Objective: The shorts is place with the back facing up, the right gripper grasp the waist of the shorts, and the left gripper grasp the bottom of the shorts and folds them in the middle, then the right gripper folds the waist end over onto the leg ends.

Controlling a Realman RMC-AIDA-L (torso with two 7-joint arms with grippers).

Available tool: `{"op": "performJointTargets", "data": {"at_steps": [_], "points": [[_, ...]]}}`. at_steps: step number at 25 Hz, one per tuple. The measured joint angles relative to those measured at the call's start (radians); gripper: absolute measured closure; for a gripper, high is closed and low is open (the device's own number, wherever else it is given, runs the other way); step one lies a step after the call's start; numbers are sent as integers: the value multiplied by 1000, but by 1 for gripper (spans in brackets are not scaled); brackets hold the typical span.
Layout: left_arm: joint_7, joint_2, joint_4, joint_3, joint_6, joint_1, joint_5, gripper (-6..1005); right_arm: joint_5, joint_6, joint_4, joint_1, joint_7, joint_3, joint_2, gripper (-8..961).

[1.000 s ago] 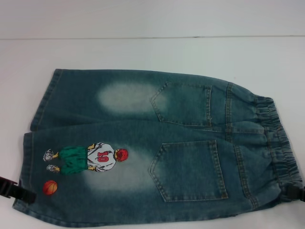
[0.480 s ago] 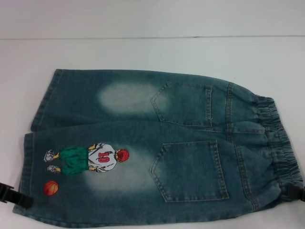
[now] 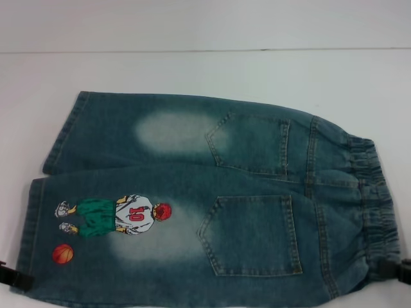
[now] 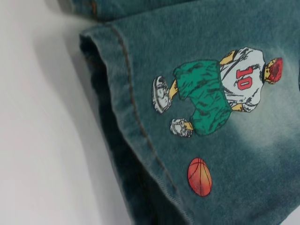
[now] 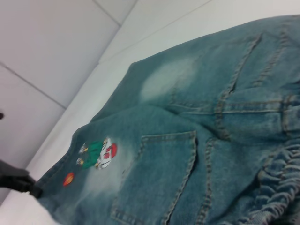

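Note:
The blue denim shorts lie back up on the white table, two patch pockets showing. The leg hems point left and the elastic waist points right. My left gripper pinches the near hem corner beside the orange ball print; the right wrist view shows the left gripper closed on that corner. My right gripper holds the near waist corner, where the fabric bunches. In the left wrist view the hem stands raised above the table, close to the cartoon player.
The white table stretches bare behind and to both sides of the shorts. Its far edge meets another white tabletop. The shorts' near edge runs out of the head view's bottom.
Both grippers have moved toward me, dragging the near edge of the shorts along. The near leg and waist corner sit lower in the head view than before.

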Motion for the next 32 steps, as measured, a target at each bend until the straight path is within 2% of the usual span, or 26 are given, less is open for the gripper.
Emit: {"op": "performJointTargets", "data": {"at_steps": [5, 14, 22, 27, 32], "points": [[10, 3, 4, -13, 12, 15, -1, 930, -31, -16, 1, 6, -14, -10, 8, 898], [77, 26, 18, -131, 107, 9, -46, 931, -33, -108, 1, 11, -58, -8, 11, 898], [84, 45, 37, -143, 155, 0, -162, 931, -25, -129, -3, 16, -53, 62, -5, 898], [77, 65, 38, -147, 160, -39, -238, 931, -24, -129, -15, 39, -37, 114, -18, 897], [70, 80, 29, -157, 144, -101, -263, 930, -23, -129, -69, 73, 2, 131, -20, 897]]}}
